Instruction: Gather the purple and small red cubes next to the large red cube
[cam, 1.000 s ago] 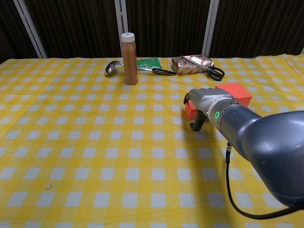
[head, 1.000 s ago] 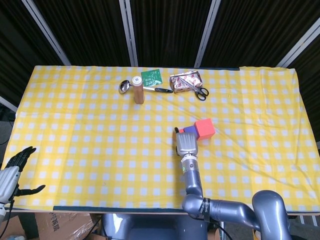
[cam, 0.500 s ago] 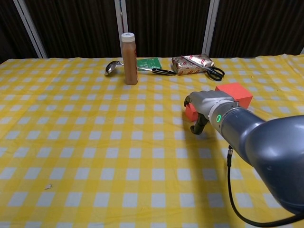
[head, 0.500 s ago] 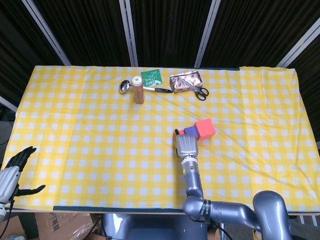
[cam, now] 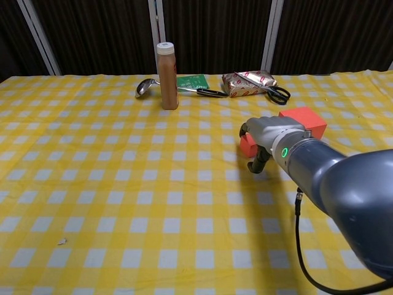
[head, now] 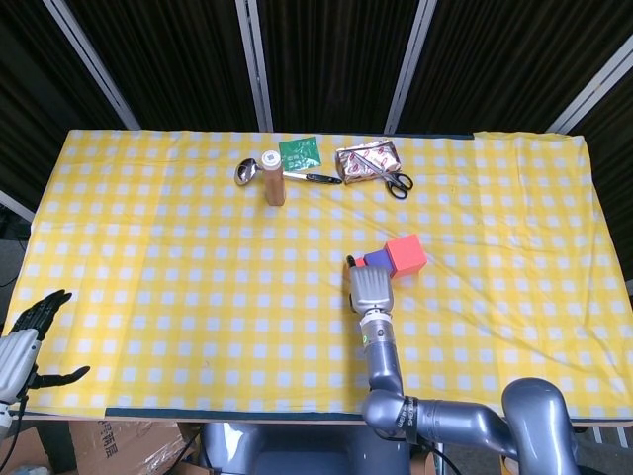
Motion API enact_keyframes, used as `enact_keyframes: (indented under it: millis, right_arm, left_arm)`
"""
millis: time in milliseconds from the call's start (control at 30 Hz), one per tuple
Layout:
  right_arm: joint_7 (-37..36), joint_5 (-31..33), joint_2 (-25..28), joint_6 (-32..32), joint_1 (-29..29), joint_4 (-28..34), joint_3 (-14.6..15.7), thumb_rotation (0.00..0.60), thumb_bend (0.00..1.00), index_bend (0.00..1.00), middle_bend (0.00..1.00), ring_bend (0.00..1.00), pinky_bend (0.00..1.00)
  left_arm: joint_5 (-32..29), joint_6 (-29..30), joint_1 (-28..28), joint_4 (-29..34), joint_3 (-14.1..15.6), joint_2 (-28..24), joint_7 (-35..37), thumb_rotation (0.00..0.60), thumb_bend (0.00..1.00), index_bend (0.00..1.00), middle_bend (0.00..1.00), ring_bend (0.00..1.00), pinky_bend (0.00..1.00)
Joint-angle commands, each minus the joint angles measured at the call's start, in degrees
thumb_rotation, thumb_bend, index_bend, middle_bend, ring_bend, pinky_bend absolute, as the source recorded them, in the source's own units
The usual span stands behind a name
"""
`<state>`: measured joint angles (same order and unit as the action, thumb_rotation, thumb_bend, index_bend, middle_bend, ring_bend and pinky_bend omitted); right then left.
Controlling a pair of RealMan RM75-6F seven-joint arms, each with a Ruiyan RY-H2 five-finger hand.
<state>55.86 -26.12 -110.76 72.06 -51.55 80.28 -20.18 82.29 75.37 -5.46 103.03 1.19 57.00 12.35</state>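
The large red cube (head: 406,254) (cam: 302,120) sits right of the table's centre. A purple cube (head: 375,260) touches its near left side; the chest view hides it behind my right hand. My right hand (head: 370,288) (cam: 273,136) lies just in front of both, fingers curled around the small red cube (cam: 247,145), which sits low on the cloth close to the large cube. In the head view the hand covers the small cube. My left hand (head: 30,334) hangs off the table's near left corner, fingers spread, holding nothing.
At the back stand a brown bottle (head: 273,178) (cam: 166,77), a spoon (head: 247,170), a green packet (head: 299,152), a foil pack (head: 368,158) and scissors (head: 391,178). Yellow checked cloth (head: 178,267) covers the table.
My right hand has slid slightly toward the near edge, and the small red cube has shifted a little with it. The left hand has not moved.
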Motion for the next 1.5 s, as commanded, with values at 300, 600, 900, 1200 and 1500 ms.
enact_keyframes:
  millis: [300,600,900,1200,1500]
  right_arm:
    - [0.6,0.1,0.3,0.6,0.4,1.4,0.6,0.600,0.49,0.19,1.00,1.00,0.95]
    - [0.7,0.1,0.5,1.0,0.7,1.9,0.8,0.600,0.49,0.19,1.00,1.00,0.95]
    - [0.2,-1.1,0.8,1.2,1.0,3.8,1.3,0.600,0.49,0.11,1.00,1.00,0.95]
    - [1.0,-1.6,1.1,2.3,1.3,5.2,2.1,0.600,0.49,0.10,1.00,1.00,0.95]
    - [1.4,-1.4,1.7,2.9,1.8,6.6,2.6,0.600,0.49,0.10,1.00,1.00,0.95]
  left_arm:
    - [0.0,0.1,0.0,0.1,0.0,0.0,-0.1,0.600,0.03,0.00,0.00,0.00,0.00]
    - [0.2,0.1,0.0,0.1,0.1,0.0,0.1,0.600,0.03,0.00,0.00,0.00,0.00]
    - [0.2,0.2,0.0,0.1,0.1,0.0,0.0,0.600,0.03,0.00,0.00,0.00,0.00]
    - [0.3,0.3,0.1,0.1,0.1,-0.1,0.2,0.600,0.03,0.00,0.00,0.00,0.00]
    - [0.4,0.2,0.1,0.2,0.2,-0.2,0.1,0.600,0.03,0.00,0.00,0.00,0.00]
